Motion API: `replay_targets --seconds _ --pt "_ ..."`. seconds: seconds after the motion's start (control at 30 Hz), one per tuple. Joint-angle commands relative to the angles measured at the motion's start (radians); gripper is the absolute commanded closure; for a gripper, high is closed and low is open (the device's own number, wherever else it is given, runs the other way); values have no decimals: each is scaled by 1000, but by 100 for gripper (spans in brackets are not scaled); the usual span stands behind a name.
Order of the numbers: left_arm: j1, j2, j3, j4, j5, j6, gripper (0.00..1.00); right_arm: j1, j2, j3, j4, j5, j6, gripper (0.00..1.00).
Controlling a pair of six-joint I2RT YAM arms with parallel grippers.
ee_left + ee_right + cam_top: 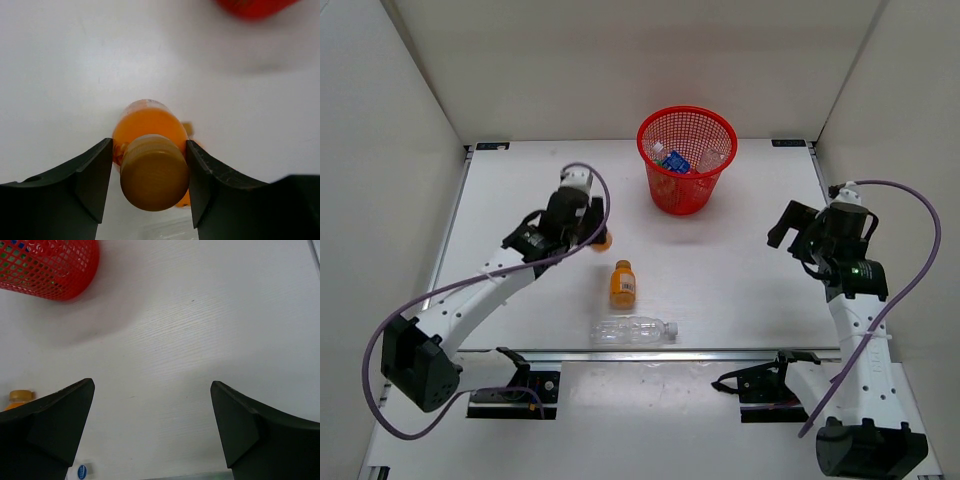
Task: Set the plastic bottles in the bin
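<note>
Left hand (149, 150) was clamped on the orange bottle (146, 119) around its body; the bin (682, 195) stood ahead of this hand and to its right, well apart. Judged best: grip firm, carry high enough to clear the rim, and release only when centred over the mouth. Right hand (152, 385) hung with fingers apart, holding nothing; a second orange bottle (623, 283) and a clear bottle (632, 330) lay on the surface (750, 290) behind the left hand.
</note>
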Motion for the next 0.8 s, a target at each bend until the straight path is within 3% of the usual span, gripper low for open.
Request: replay_targets --seconds 0.0,0.27,0.33,0.53,0.57,0.6,0.67,0.7,0.77 --pt "-9 17 261 65 -47 71 82 -7 -5 -23 19 19 2 1" --pt "-89 441 908 217 -32 160 84 -79 -22 -100 13 -9 -20 1" --pt "-82 575 1026 215 12 125 77 -85 -20 -100 8 -6 -29 1" --pt "-82 780 1205 202 67 36 74 -95 -11 -112 28 -17 -49 1" --pt "-86 794 1211 189 63 25 69 -95 -16 -112 25 -20 -50 1" --pt "-92 809 1217 188 60 20 42 -96 -16 -114 28 -18 -59 1" --pt "-103 820 1231 176 42 23 8 -99 -13 -106 33 -20 -55 1" --pt "-108 820 1244 166 38 25 1 -95 1 -109 34 -24 -56 1" --pt "-103 817 1263 154 41 23 1 -78 3 -88 37 -33 -67 1"
